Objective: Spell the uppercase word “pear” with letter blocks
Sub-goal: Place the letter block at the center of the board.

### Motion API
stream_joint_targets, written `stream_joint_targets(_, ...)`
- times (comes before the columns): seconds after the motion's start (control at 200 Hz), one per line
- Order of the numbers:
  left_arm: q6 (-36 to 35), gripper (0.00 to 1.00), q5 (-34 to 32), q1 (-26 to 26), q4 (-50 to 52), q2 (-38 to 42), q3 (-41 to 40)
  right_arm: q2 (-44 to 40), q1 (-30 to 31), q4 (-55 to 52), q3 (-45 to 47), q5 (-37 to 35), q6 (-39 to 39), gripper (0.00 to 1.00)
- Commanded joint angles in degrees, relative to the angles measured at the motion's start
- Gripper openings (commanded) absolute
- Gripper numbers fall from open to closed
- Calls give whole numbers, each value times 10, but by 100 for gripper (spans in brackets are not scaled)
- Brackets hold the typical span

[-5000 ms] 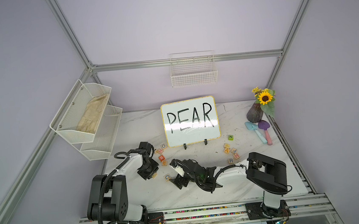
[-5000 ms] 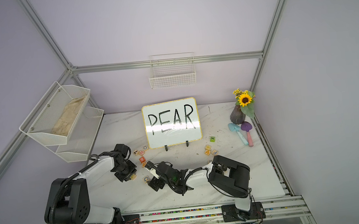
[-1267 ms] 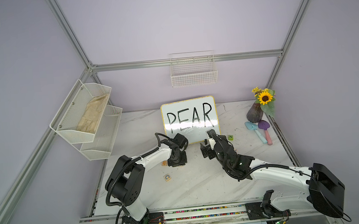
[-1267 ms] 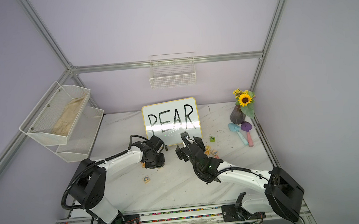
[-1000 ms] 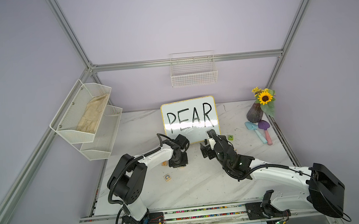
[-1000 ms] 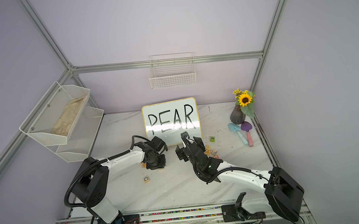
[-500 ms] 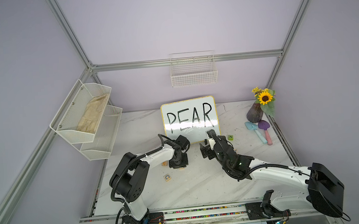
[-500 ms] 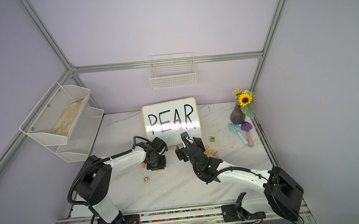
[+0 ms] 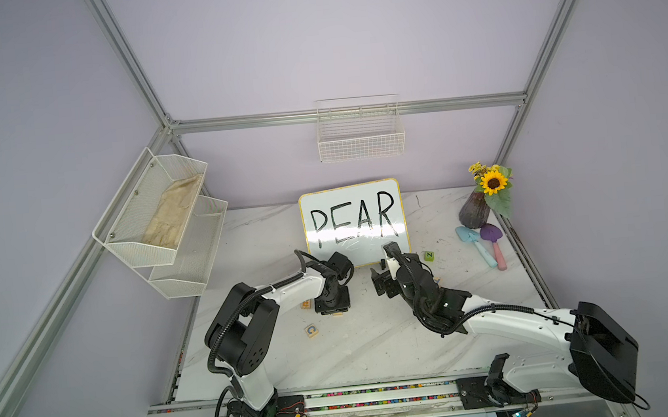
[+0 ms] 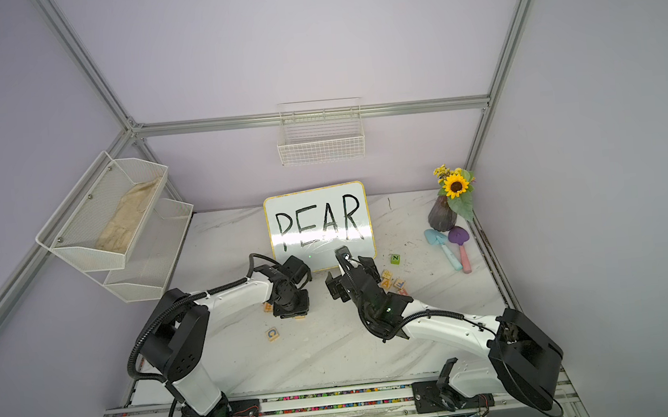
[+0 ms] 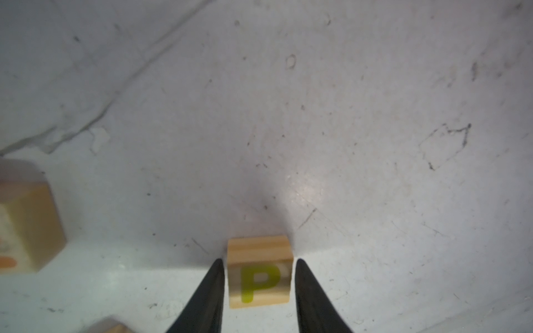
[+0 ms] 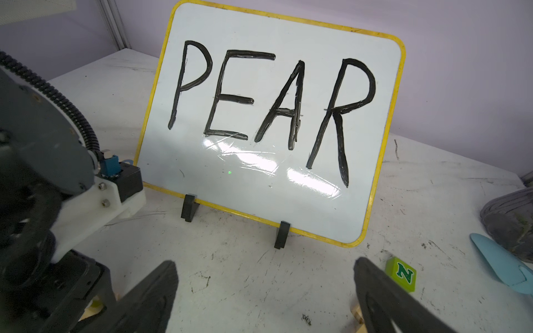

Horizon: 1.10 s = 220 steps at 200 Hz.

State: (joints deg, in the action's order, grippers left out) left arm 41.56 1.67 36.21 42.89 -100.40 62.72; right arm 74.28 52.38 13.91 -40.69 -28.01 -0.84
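Wooden yellow-P block (image 11: 258,274) sits on the table (image 11: 317,115) before the whiteboard (image 12: 253,184), the left gripper (image 11: 259,261) straddling it, jaws slightly parted off its sides. Facing the whiteboard, the right gripper (image 12: 265,262) gapes wide, empty.

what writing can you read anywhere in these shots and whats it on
"PEAR": black handwriting on the yellow-rimmed whiteboard.
"P": yellow, on the light-wood cube in the left wrist view.
"N": on the green block.
"C": blue, on the lone wood block in a top view.
Too small or blurred: the block cluster by the right arm, and the orange-marked block in the left wrist view.
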Motion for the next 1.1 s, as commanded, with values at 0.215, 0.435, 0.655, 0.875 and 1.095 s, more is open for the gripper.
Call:
stream_joint_targets(0.215, 5, 52, -19, 5, 8, 18, 16, 11, -3, 9, 0, 5, -9, 97)
stream_joint_targets(0.435, 17, 60, -18, 4, 16, 49, 33, 19, -3, 17, -4, 14, -12, 97)
stream_joint_targets(0.655, 26, 68, -49, 4, 42, 83, 50, 33, -4, 28, -16, 21, -10, 97)
stream_joint_targets(0.875, 41, 72, -96, -2, 60, 101, 45, 40, -4, 33, -22, 24, -9, 97)
stream_joint_targets(1.095, 28, 73, -111, -32, 61, 120, 39, 40, -7, 33, -25, 27, -9, 97)
